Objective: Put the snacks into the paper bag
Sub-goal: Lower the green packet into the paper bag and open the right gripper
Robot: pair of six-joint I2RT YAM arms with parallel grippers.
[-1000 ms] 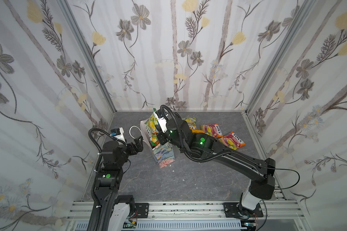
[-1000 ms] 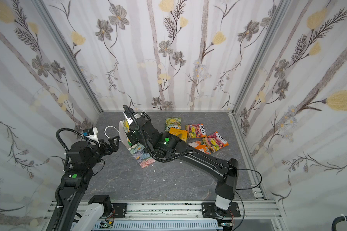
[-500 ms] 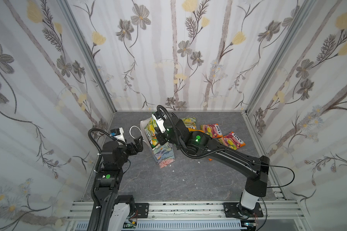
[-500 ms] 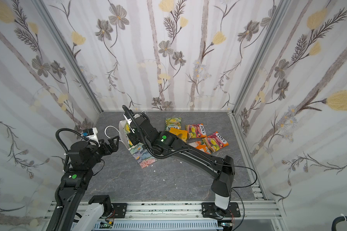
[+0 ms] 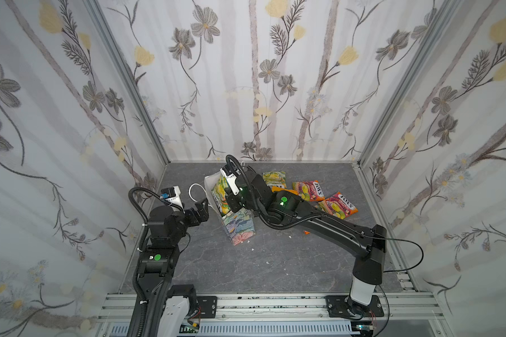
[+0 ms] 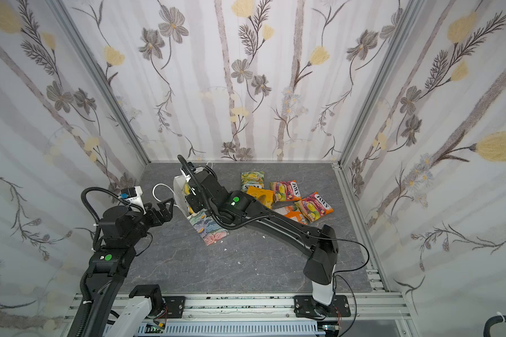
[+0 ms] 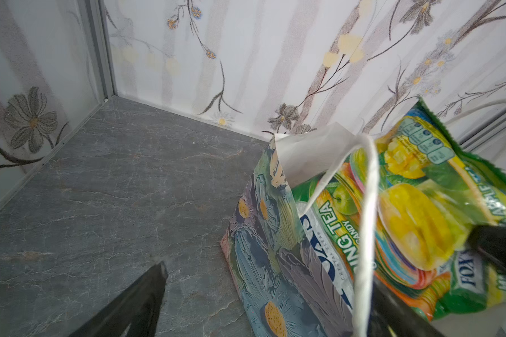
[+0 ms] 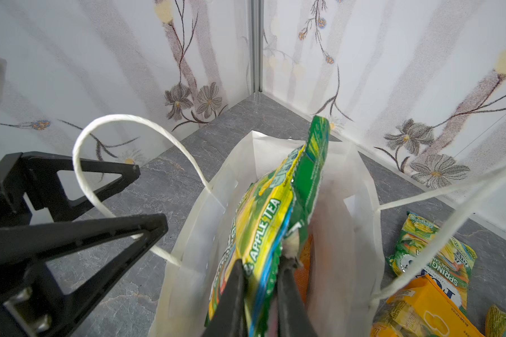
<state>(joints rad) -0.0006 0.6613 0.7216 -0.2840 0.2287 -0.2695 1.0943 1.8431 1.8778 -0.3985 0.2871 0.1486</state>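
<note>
White cord handle [image 8: 114,118] — by left tool [image 8: 152,199]

A dark grey, stone-veined counter [image 5: 275,262] forms the bottom of a booth. Three pale walls papered with grey and yellow long-stemmed flowers enclose it: a back wall [image 5: 246,87], a left wall [image 5: 41,146] and a right wall [image 5: 465,146]. Silver aluminium posts [image 5: 129,87] mark the rear corners. A few tiny white scraps [image 5: 268,262] lie scattered on the bare counter, and the corner of an orange snack packet shows right of the middle. A silver aluminium rail [image 5: 275,303] runs along the front edge, with a slotted grey-white duct [image 5: 275,331] just below. In a top view a thick black cable [image 6: 503,324] shows outside the booth.
</note>
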